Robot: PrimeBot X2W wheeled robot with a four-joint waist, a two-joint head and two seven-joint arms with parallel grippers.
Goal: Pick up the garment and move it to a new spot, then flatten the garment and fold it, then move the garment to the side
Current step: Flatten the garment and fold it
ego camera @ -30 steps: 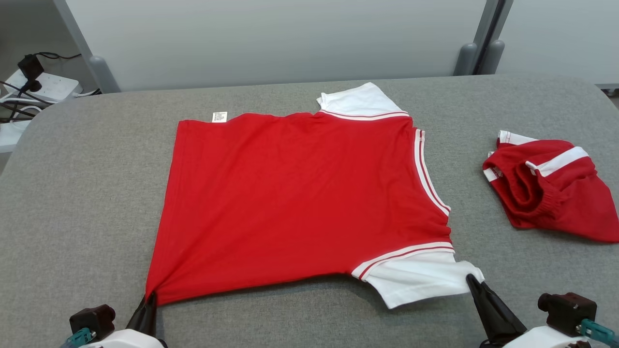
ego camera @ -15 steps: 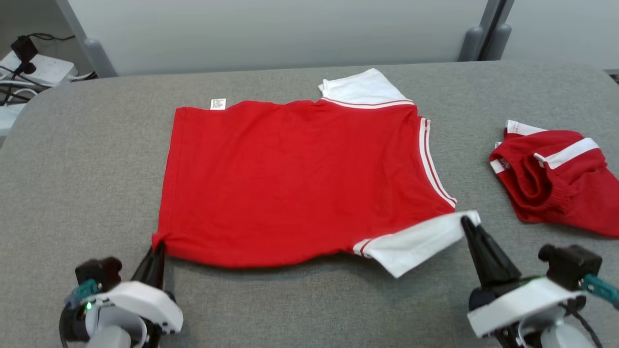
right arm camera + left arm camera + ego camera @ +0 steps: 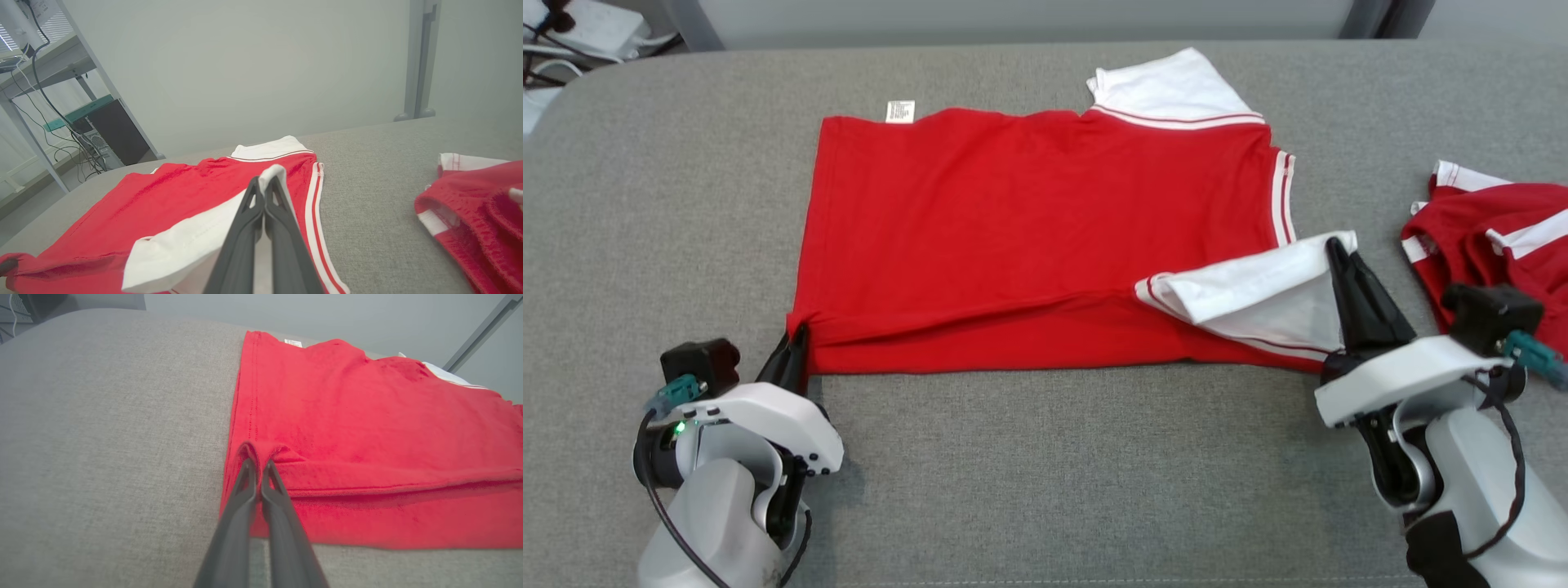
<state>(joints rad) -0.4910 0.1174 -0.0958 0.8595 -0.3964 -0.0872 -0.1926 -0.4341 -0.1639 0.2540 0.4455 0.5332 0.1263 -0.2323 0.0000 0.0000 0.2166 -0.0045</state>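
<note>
Two pinches, both on the near edge of the shirt [image 3: 1029,212]. It lies spread on the table [image 3: 1054,474], long axis running left to right, hem toward the robot's left, neck end toward its right. The left gripper [image 3: 796,339] is clamped tight on the near hem corner [image 3: 261,450], with red cloth bunched between its tips. The right gripper [image 3: 1335,249] is closed on the tip of the near white sleeve [image 3: 1250,286], which is raised and turned back over the red body. From either gripper the rest of the shirt lies straight ahead, away from the robot, so the fold probably turns only a near strip and the near sleeve in over the body. A line a little in from the near edge, not the far edge marked by the white label [image 3: 899,111], is the likely landing line. A near strip is doubled over between the two grips. The right grip sits further forward than the left, so the folded edge runs slightly skewed; the left side likely has more travel left to square it. Each arm is nearer its own end, no crossing needed. Can't tell if the right tips hold one sleeve layer or two; the view along the fingers hides it. The red shorts [image 3: 1494,220] lie just to the right of the right gripper, apart from the shirt.
</note>
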